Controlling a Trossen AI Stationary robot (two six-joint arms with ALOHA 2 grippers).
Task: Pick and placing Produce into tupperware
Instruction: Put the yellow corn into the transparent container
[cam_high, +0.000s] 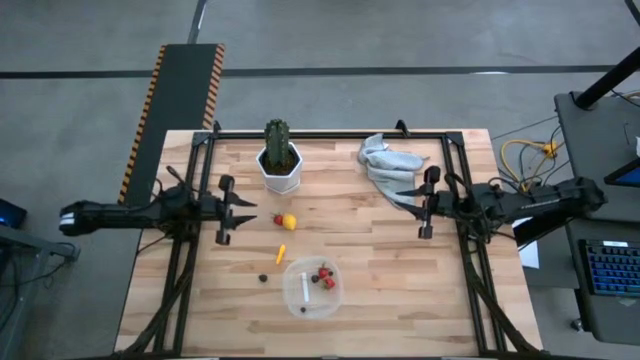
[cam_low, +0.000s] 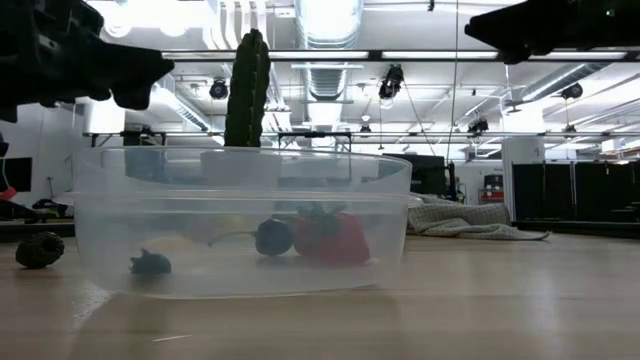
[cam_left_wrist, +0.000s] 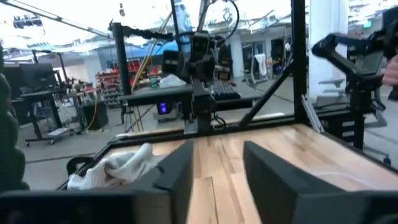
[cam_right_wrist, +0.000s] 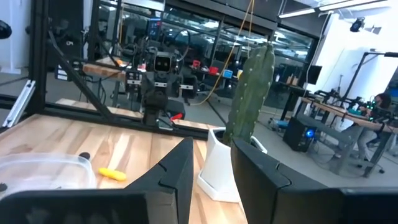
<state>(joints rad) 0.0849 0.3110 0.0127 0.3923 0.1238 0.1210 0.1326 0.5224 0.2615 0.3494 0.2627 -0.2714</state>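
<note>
Left claw (cam_high: 243, 210) open, empty; strawberry (cam_high: 278, 219) and lemon (cam_high: 289, 221) just beside it.

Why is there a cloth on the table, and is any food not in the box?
A crumpled grey cloth lies at the table's far right edge; why it's there, the pictures don't show. Outside the clear plastic tupperware lie a yellow lemon, a red piece, an orange sliver and a dark berry.

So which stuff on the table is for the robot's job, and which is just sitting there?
For the job:
tupperware, some produce already inside
strawberry and lemon on the table
orange sliver
dark berry

Just sitting there:
cactus in its white pot
grey cloth
</note>
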